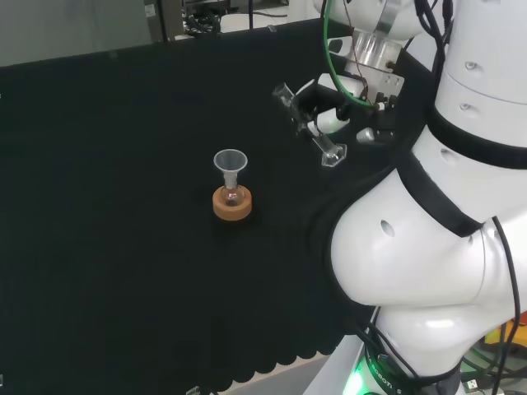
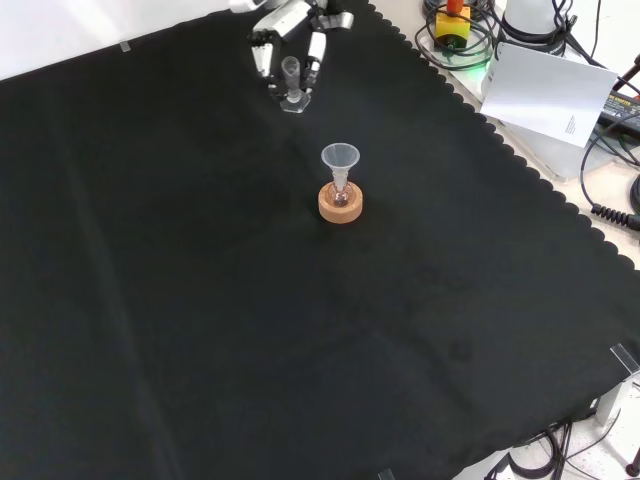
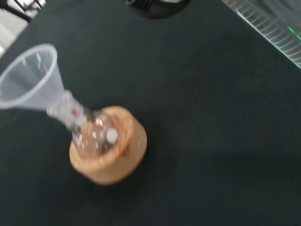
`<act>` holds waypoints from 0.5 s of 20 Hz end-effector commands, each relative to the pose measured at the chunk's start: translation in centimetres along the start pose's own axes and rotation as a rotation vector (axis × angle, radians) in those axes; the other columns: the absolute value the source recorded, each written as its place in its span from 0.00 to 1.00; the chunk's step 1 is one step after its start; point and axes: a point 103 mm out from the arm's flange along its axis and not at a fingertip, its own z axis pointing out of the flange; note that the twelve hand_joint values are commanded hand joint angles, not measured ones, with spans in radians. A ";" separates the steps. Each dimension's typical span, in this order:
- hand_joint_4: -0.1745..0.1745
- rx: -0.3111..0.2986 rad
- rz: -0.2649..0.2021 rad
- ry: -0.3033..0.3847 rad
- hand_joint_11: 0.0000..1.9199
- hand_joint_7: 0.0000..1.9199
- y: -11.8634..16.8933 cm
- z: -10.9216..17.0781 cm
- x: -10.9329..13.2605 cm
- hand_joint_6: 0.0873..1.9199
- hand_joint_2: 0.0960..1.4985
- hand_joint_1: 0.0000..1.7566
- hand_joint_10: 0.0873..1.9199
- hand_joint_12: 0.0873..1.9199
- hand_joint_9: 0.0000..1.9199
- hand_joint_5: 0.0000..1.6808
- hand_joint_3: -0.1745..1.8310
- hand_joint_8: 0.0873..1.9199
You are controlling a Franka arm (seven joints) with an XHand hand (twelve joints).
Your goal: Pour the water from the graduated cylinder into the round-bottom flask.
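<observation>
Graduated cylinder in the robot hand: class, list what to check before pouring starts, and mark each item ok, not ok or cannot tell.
1. Robot hand curled round the graduated cylinder: ok.
2. Funnel seated in the round-bottom flask: ok.
3. Flask upright in its cork ring: ok.
4. Cylinder mouth above the funnel: not ok, it is off to the side.
5. Water level in the cylinder: cannot tell.

Even, bright overhead light falls on the matte black cloth (image 2: pixel 200 300), which swallows shadows and shows almost no glare. The white arm links (image 1: pixel 428 247) gleam softly in the head view. In the wrist view the funnel (image 3: pixel 28 77) and cork stand (image 3: pixel 110 155) look smeared and out of focus.
</observation>
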 end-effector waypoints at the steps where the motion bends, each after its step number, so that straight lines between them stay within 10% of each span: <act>1: 0.21 0.144 0.025 -0.105 0.65 0.58 -2.8 1.2 0.9 0.58 0.77 0.63 0.00 0.39 0.72 0.52 0.09 0.23; 10: 0.22 0.300 0.056 -0.210 0.65 0.59 -3.0 1.4 1.5 0.57 0.76 0.63 0.00 0.39 0.73 0.53 0.09 0.22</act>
